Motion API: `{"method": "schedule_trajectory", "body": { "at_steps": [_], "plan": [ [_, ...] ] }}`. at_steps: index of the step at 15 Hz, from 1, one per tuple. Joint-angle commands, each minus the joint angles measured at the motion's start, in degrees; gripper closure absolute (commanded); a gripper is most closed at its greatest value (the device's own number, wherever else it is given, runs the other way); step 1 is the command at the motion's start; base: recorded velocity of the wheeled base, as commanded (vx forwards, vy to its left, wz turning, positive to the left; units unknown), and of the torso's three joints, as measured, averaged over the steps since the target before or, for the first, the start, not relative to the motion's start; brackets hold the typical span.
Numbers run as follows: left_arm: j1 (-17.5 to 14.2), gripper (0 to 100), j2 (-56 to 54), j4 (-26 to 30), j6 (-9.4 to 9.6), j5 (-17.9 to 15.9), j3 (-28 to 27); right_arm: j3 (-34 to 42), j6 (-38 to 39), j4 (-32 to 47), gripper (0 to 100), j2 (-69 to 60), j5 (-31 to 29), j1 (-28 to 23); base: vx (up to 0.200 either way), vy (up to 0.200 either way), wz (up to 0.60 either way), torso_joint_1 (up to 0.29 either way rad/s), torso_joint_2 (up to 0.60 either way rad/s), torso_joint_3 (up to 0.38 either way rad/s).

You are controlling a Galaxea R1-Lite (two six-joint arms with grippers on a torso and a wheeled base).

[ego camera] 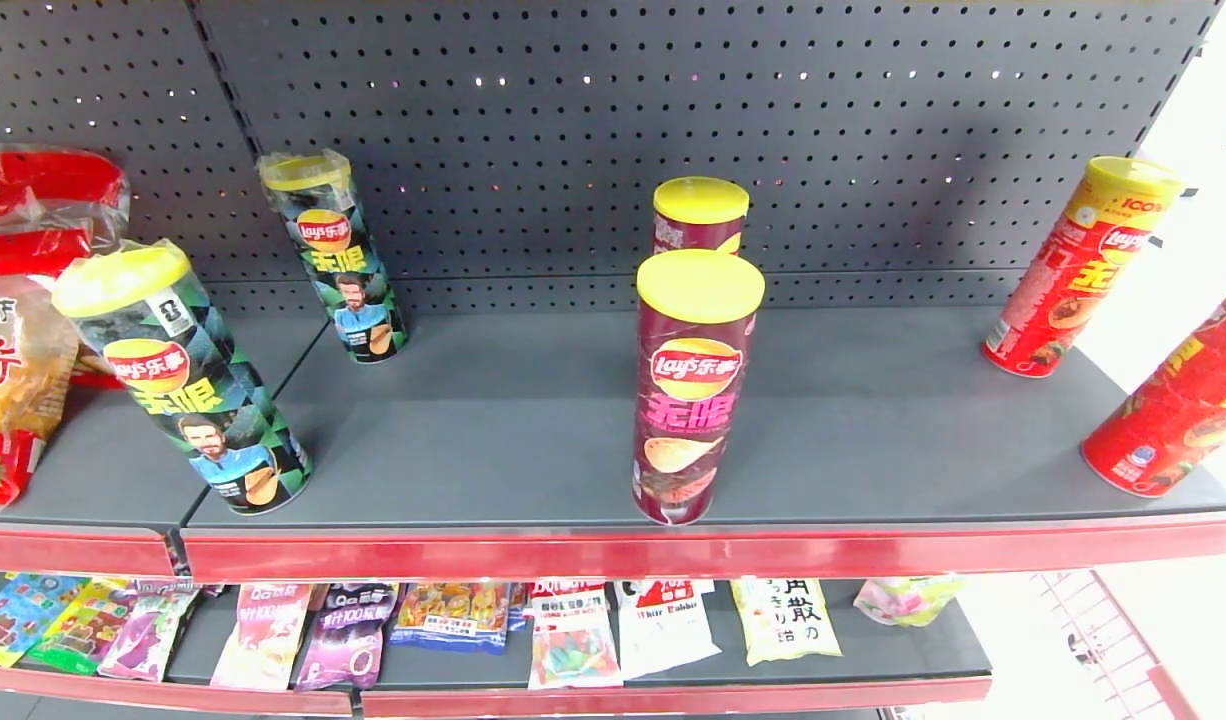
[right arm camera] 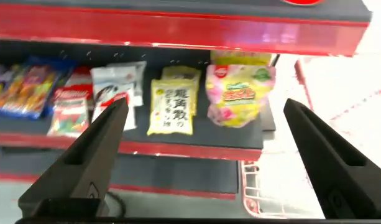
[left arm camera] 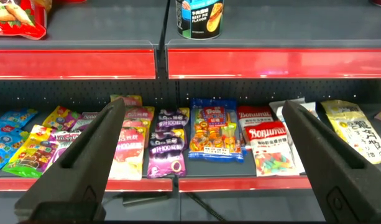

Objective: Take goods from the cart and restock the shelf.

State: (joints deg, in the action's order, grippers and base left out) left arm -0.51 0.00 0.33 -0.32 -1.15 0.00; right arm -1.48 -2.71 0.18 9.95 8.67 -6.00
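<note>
On the grey upper shelf stand several crisp tubes with yellow lids. Two dark green ones are at the left, two maroon ones in the middle, and two red ones at the right. My left gripper is open and empty, facing the lower shelf's snack bags from in front. My right gripper is open and empty too, in front of the lower shelf's right end, where a yellow bag and a pink-yellow bag lie.
Red and orange snack bags crowd the upper shelf's far left. Each shelf has a red front lip. A perforated back panel closes the shelf behind. A white and red wire frame stands right of the shelf end.
</note>
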Motion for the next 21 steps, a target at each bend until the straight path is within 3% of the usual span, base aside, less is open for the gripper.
{"method": "schedule_trajectory", "body": {
  "at_steps": [1, 3, 5, 6, 8, 21],
  "plan": [
    [-0.02, 0, 0.00, 0.02, -0.03, 0.00, 0.00, 0.07, 1.83, 0.43, 0, -4.23, -0.14, -2.35, 0.000, 0.000, 0.00, 0.000, 0.00, 0.000],
    [-0.02, 0, 0.00, -0.07, -0.03, 0.00, 0.00, 0.07, 2.53, 0.34, 0, -4.23, -1.28, -2.26, 0.000, 0.000, 0.00, 0.000, 0.00, 0.000],
    [-0.02, 0, 0.00, 0.02, -0.03, -0.08, 0.00, 0.68, 1.56, -0.97, 0, -4.85, -3.04, 5.38, 0.000, 0.000, 0.00, 0.000, 0.00, 0.000],
    [-0.02, 0, 0.00, 0.02, -0.03, 0.00, 0.00, 1.48, 2.27, -0.18, 0, -6.70, -7.79, 7.93, 0.000, 0.000, 0.00, 0.000, 0.00, 0.000],
    [-0.02, 0, 0.00, -0.07, -0.03, 0.00, 0.00, 1.48, 3.06, -0.18, 0, -9.95, -8.05, 5.82, 0.000, 0.000, 0.00, 0.000, 0.00, 0.000],
    [-0.02, 0, 0.00, 0.02, -0.03, 0.00, 0.00, 1.48, 3.23, -0.18, 0, -9.86, -8.23, 6.00, 0.000, 0.000, 0.00, 0.000, 0.00, 0.000]
  ]
}}
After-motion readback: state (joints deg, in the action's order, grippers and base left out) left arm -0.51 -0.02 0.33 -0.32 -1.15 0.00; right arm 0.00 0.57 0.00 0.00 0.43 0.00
